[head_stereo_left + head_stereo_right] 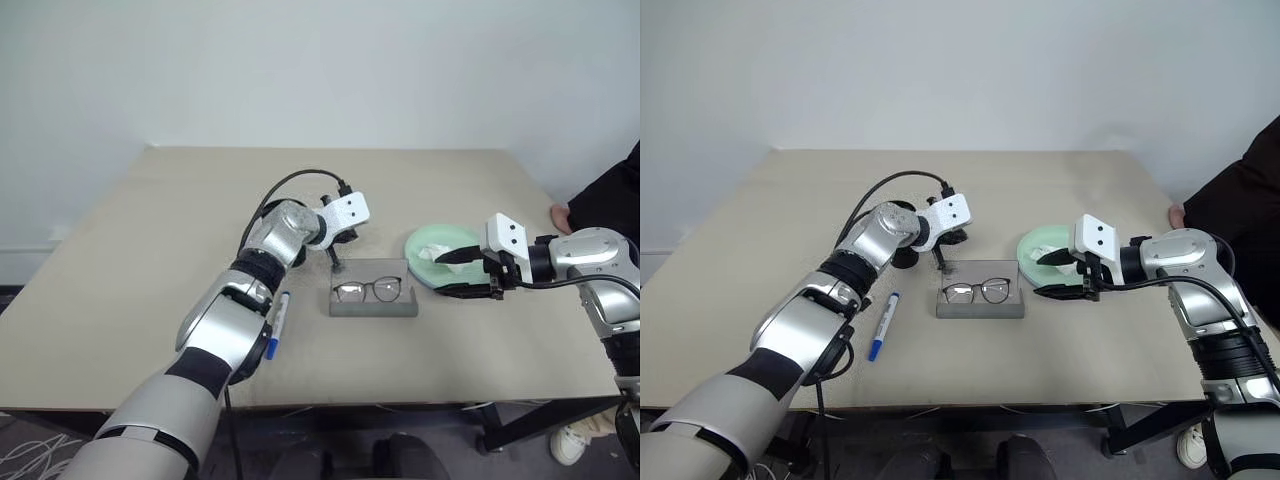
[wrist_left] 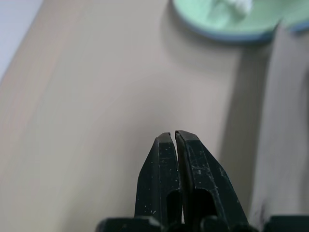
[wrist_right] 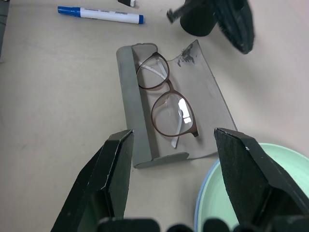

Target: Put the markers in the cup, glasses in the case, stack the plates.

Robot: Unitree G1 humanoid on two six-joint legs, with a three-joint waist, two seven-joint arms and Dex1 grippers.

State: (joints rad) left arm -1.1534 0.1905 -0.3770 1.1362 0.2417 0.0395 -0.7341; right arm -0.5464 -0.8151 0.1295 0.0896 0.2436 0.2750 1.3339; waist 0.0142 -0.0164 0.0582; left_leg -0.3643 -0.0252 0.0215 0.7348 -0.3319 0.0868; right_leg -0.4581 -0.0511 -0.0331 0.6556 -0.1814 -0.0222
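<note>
On the beige surface [image 1: 760, 240] the glasses [image 1: 977, 291] lie in the open case [image 1: 980, 305]. The left gripper [image 1: 939, 265], fingers pressed together, hovers just behind the case. The right gripper [image 1: 1055, 275], fingers spread, is beside it over the plates [image 1: 1035, 243].

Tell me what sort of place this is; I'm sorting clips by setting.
Likely a lab or office test room: a plain beige table against a bare white wall, loose cables on the floor, and a person standing beside the table.

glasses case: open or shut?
Open. The case has its flap tilted up off the table, and the glasses lie uncovered inside, lenses showing.
</note>
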